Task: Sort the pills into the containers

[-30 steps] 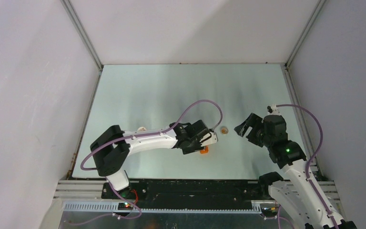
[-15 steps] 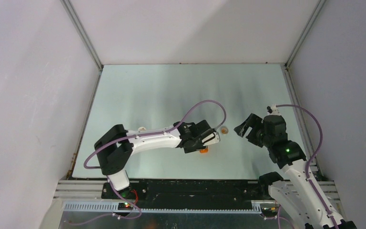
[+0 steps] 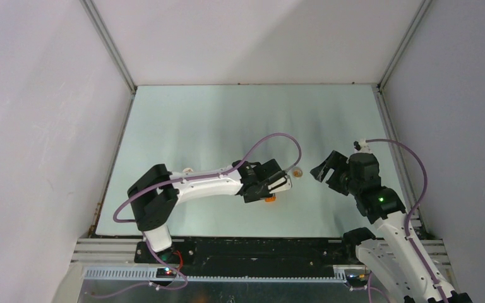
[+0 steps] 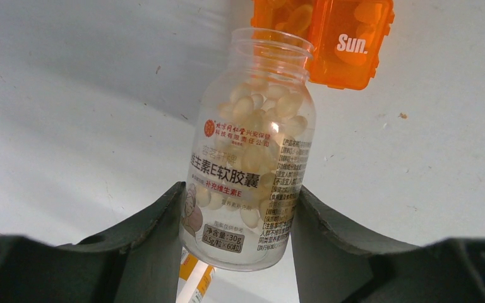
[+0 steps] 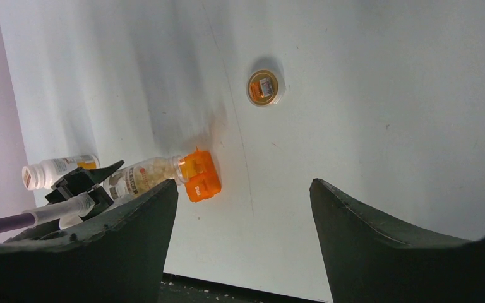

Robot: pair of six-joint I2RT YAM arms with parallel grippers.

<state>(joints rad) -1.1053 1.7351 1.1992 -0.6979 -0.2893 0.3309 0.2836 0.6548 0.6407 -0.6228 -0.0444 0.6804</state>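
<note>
My left gripper [image 3: 274,185] is shut on a clear pill bottle [image 4: 252,158] full of pale capsules. The bottle is uncapped and tilted, its mouth at the edge of the orange pill box [image 4: 344,44] marked "Sun.", which holds capsules. The box lies on the table just below the gripper in the top view [image 3: 269,199]. The right wrist view shows the bottle [image 5: 144,177] and the box [image 5: 201,177] too. My right gripper [image 3: 324,170] is open and empty, hovering to the right of the box.
The bottle's round cap [image 3: 297,172] lies on the table between the two grippers, also in the right wrist view [image 5: 264,88]. A second white bottle with an orange label [image 5: 57,169] lies behind the left arm [image 3: 187,170]. Walls enclose the table.
My left gripper has hardly moved with the bottle, keeping its mouth at the edge of the orange box. The right arm has not moved.
</note>
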